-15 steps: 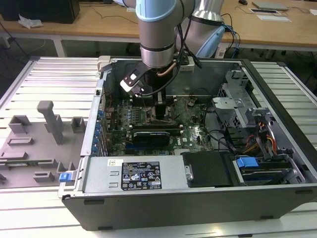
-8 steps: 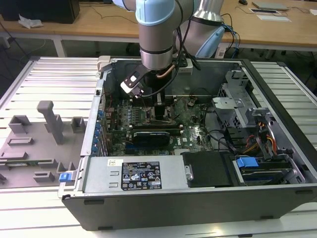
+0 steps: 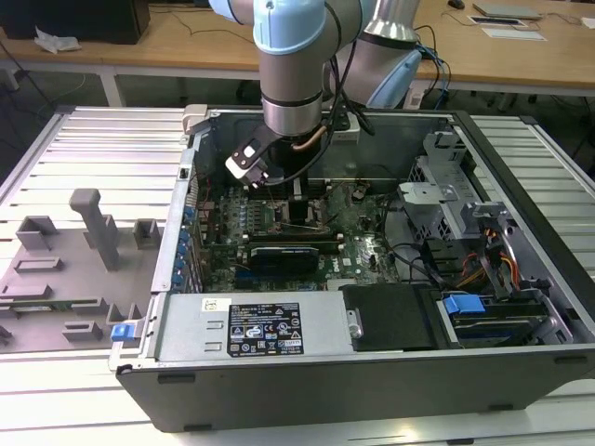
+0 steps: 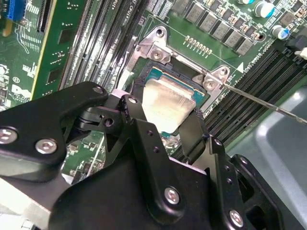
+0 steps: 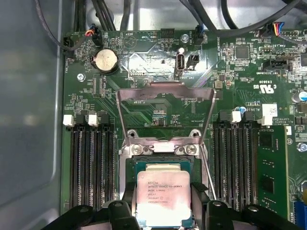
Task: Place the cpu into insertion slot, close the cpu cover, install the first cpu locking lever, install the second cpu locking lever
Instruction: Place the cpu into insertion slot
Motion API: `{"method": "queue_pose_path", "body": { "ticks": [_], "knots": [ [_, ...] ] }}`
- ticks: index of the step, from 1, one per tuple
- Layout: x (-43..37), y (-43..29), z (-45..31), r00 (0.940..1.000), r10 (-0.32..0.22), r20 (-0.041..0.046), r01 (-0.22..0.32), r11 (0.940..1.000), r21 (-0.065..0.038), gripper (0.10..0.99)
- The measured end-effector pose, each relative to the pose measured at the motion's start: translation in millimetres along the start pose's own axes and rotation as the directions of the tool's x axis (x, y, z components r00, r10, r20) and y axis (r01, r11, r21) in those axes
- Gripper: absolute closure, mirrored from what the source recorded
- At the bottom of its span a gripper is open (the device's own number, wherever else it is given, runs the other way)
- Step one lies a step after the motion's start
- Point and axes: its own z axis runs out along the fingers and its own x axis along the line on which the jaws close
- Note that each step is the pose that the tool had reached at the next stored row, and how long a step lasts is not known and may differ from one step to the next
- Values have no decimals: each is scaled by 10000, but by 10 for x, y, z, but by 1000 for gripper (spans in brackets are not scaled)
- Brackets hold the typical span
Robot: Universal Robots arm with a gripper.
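Silver-grey cpu [image 5: 164, 196] is pinched by two side edges in the gripper [image 4: 167, 115], held flat right over the insertion slot [image 5: 163, 165], mid green board [image 5: 144, 62], btw the memory slots [image 5: 91, 163]. The cpu cover [image 5: 165, 91] is tipped up, so the way in is free.

the exterior view stands off the arm [image 3: 293, 84], high beside the open computer case [image 3: 279, 325], looking down into it from far enough back to hold the whole case. the first wrist view looks almost straight down on the motherboard [image 5: 144, 67] from close by. the second wrist view is nearer still and slanted, looking past the gripper [image 4: 165, 115]. both wrist views share the cpu [image 5: 163, 196] [image 4: 168, 100] and the black memory slots [image 5: 91, 163] beside it.
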Motion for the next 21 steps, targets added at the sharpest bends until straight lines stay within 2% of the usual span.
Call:
{"method": "queue_pose_path", "body": {
  "ticks": [2, 18, 19, 21],
  "knots": [
    [-1, -2, 19, 10000, 0, 2, 0, 10000, 1, 545],
    [0, 9, 24, 10000, 1, -1, -1, 10000, 0, 545],
    [0, 9, 24, 10000, 0, 0, 0, 10000, 0, 471],
    [0, 10, 22, 10000, 0, 1, 0, 10000, 1, 471]
  ]
}}
